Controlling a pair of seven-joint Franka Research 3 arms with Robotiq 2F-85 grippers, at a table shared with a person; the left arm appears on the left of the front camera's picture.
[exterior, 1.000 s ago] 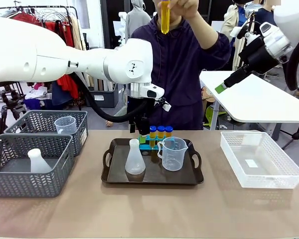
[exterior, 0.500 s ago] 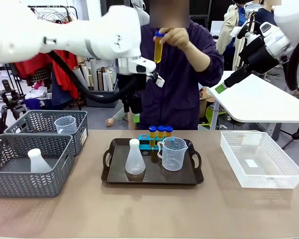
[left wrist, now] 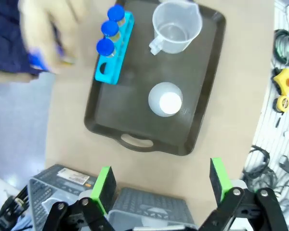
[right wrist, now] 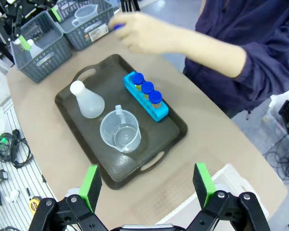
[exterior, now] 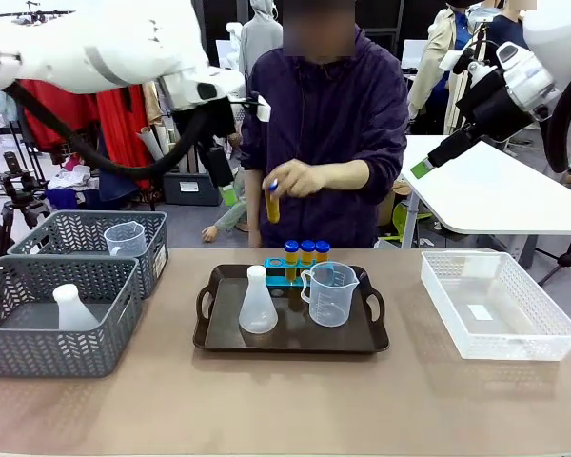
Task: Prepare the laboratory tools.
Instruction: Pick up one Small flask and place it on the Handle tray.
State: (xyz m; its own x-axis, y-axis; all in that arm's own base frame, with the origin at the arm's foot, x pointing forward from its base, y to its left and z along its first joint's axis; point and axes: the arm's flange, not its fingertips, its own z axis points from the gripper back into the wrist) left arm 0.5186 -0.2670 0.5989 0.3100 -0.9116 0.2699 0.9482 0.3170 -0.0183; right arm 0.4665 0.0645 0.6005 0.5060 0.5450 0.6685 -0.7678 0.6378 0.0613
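On the surface (exterior: 295,400), a black tray (exterior: 290,335) is seen carrying a blue rack (exterior: 284,277) with three blue-capped tubes (exterior: 306,252), one hole left vacant, beside a clear beaker (exterior: 331,293) and a conical flask (exterior: 258,303). A fourth tube (exterior: 272,201) of amber liquid is held in the person's hand (exterior: 300,177) above the rack. The left end effector (left wrist: 159,185) is raised high over the tray, its fingers spread apart and empty. The right end effector (right wrist: 146,185) is likewise raised, spread wide, nothing gripped.
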